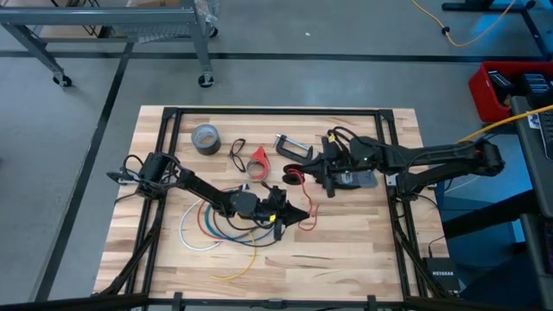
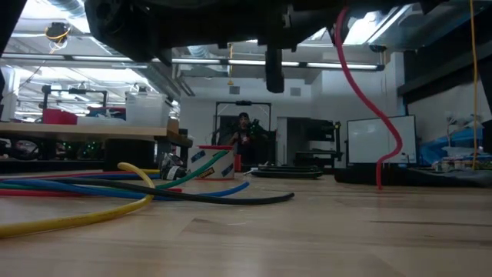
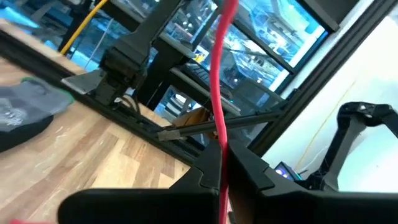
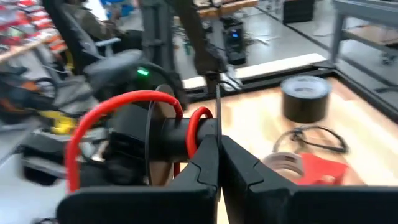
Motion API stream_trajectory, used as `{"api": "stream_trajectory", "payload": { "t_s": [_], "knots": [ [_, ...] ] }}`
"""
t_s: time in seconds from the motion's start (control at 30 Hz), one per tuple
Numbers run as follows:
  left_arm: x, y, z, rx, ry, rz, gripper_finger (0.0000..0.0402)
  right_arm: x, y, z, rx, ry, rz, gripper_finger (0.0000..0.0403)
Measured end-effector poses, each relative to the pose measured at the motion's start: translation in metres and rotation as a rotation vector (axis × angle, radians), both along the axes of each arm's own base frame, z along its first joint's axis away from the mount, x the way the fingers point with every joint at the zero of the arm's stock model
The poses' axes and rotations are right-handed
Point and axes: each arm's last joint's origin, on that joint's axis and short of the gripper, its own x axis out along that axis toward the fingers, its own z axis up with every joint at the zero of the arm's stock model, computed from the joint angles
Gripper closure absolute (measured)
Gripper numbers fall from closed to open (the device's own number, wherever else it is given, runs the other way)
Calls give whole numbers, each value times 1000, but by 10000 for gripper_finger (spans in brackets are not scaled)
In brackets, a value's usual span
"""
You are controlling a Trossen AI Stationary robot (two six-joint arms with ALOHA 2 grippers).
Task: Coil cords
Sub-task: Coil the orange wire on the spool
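The thin red wire [image 1: 304, 200] runs from the small black spool [image 4: 168, 137] toward the table's near side, and its free end [image 2: 380, 183] reaches the tabletop. My left gripper [image 1: 296, 213] is shut on the wire near the middle of the table, above the fanned coloured wires. My right gripper [image 1: 321, 171] is shut on the spool [image 1: 298, 176], held above the table right of the red cone piece. A few red turns [image 4: 127, 99] lie around the spool's core. My left gripper pinches the red wire [image 3: 219, 140] between its two fingers, partway along its length. The wire runs nearly straight away from the fingers toward the spool. In the low view a wavy stretch [image 2: 367, 92] hangs down to the table. My right gripper pinches the thin edge of the spool's far flange between its two fingers [image 4: 205, 163], coming level from the table's right side. The spool is lifted clear of the table, its axle roughly level, with the red wire looped around the core [image 4: 199, 118].
A grey tape roll [image 1: 206, 138], a black cord loop [image 1: 238, 154], the red cone piece [image 1: 258, 160] and a metal clamp [image 1: 292, 147] lie at the far middle. The fanned coloured wires [image 1: 216, 229] spread under my left arm. The black frame [image 1: 276, 112] borders the table.
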Motion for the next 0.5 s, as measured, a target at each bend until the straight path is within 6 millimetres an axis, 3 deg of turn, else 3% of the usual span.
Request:
{"api": "stream_trajectory", "payload": {
  "t_s": [0.23,0.5],
  "knots": [
    [1,5,-8,-51,77,10,400,-17,4,12,78,-15,122,398],
    [-9,22,-16,-159,118,48,401,-26,5,5,147,100,132,398]
  ]
}}
